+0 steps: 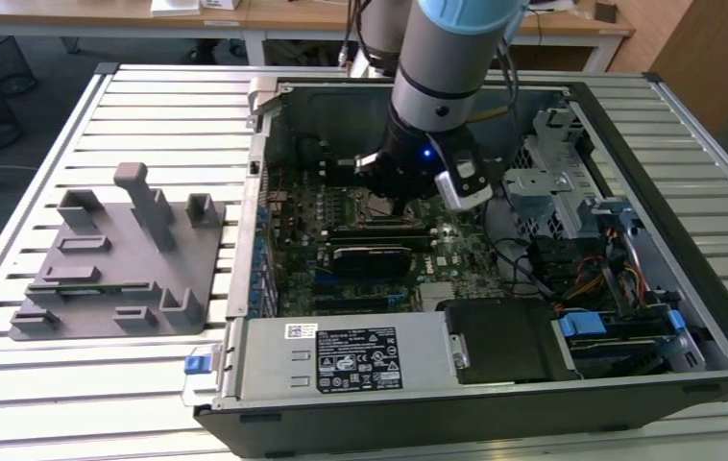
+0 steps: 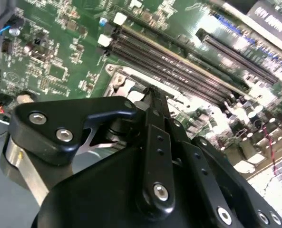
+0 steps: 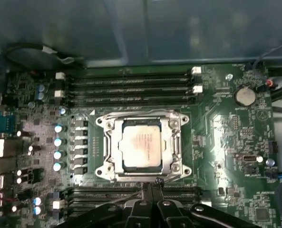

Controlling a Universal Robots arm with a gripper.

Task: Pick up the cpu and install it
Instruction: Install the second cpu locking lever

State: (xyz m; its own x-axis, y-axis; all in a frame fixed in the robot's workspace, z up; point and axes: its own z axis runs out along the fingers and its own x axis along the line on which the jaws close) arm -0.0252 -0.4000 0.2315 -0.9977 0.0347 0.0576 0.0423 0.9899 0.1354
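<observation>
- The open black and grey metal computer case point(image 1: 710, 317) lay on its side on the slatted light-grey metal table point(image 1: 159, 96), with the green motherboard point(image 1: 467, 252) exposed inside.
- The case also held a grey metal power supply box with a white label point(image 1: 338, 357) along its near edge, a black rectangular cover point(image 1: 505, 336) beside that box, and a metal drive cage with bundled coloured cables point(image 1: 582, 279) toward the exterior view's right.
- The small flat square cpu with a silvery-white metal top point(image 3: 141, 145) sat inside the square metal-framed socket point(image 3: 179, 147) on the motherboard, level within the frame and not held by the tool.
- Long black memory slots point(image 3: 126, 88) ran along one side of the socket, and a second bank point(image 3: 179, 192) ran along the opposite side.
- The black gripper point(image 3: 151, 184) was positioned inside the case just above the socket edge, its fingers point(image 2: 156, 111) brought together at the tips with nothing between them.
- In the exterior view, the grey and blue robot arm point(image 1: 448, 58) reached down into the case over the motherboard.
- A grey plastic fixture tray with raised posts and recesses point(image 1: 121, 264) rested on the table beside the case, toward the exterior view's left.
</observation>
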